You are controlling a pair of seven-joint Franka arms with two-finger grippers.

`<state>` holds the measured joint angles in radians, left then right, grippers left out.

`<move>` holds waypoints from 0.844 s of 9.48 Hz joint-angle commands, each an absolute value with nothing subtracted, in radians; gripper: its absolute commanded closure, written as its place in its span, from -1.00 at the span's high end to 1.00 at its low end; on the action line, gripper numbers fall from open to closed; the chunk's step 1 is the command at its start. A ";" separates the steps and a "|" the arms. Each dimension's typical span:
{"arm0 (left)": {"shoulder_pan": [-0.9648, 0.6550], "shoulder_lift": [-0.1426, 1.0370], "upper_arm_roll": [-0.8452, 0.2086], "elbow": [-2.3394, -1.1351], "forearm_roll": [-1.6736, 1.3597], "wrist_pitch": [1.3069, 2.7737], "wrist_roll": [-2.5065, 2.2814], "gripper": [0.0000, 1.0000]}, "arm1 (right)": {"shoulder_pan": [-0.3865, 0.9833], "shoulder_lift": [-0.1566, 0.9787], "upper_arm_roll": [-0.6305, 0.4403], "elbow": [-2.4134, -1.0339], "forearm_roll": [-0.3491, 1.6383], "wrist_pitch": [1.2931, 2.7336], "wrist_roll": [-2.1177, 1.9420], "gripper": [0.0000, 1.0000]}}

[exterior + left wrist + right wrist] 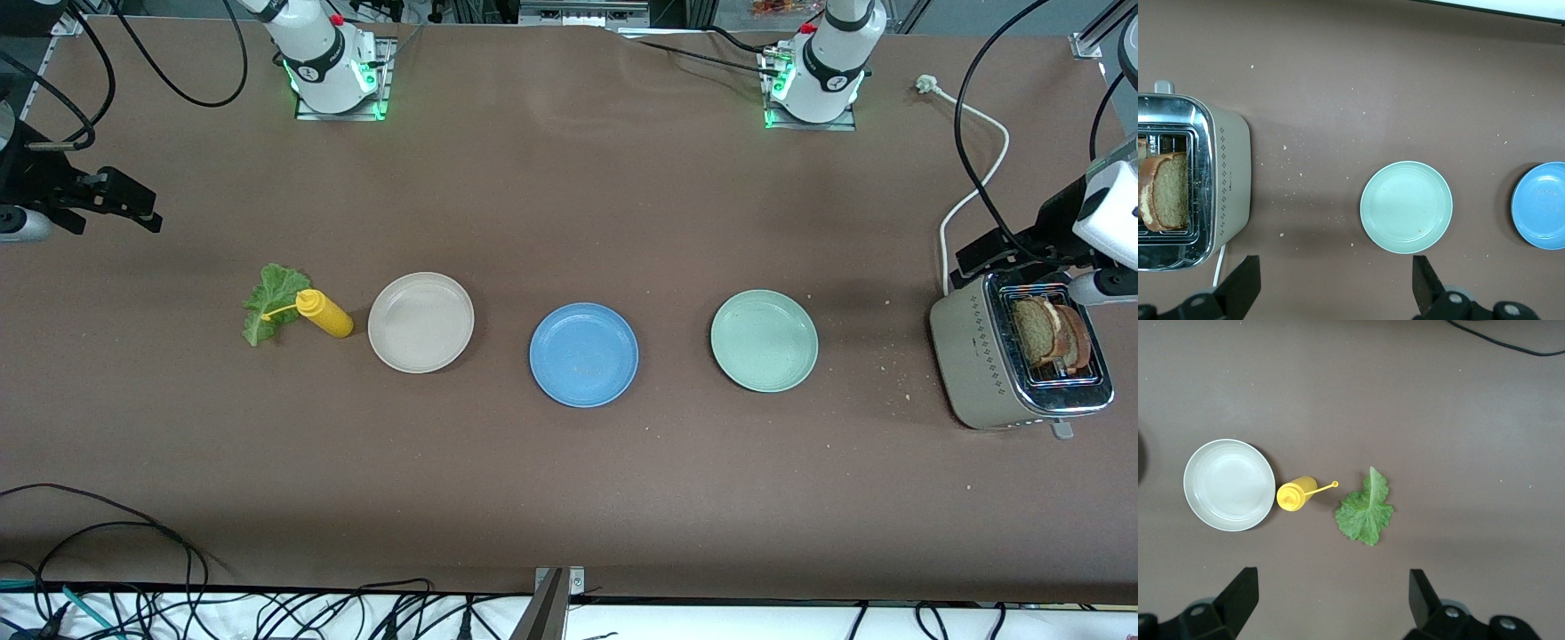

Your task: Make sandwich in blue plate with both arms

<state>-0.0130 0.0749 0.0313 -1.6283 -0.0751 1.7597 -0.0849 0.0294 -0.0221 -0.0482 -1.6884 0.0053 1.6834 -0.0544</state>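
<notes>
Over the toaster (1022, 364) with its bread slices (1053, 333), the left pincer (1331, 290) hangs wide open, empty. Above the lettuce (1365, 509) and yellow bottle (1297, 494), the right pincer (1331, 603) gapes empty too. Between beige plate (420, 322) and green plate (764, 340) sits the blue plate (583, 355), bare on the worktop (569, 498).

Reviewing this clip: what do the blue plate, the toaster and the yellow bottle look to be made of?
Blue plate: likely matte plastic or a fibre composite; flat, even colour with faint speckles and no glaze shine.
Toaster: beige painted or plastic casing with a polished metal top, which mirrors its surroundings.
Yellow bottle: probably soft squeeze plastic; uniform opaque yellow with a tethered cap.
</notes>
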 commanded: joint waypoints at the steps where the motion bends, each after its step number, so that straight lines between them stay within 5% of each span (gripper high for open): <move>1: -0.009 0.063 0.028 -1.628 -0.051 1.740 -0.066 1.00 | 0.031 -0.026 -0.048 -1.678 0.009 1.674 -0.061 1.00; 8: -0.003 0.063 0.025 -1.626 -0.051 1.707 -0.064 1.00 | 0.031 -0.026 -0.048 -1.678 0.008 1.675 -0.061 1.00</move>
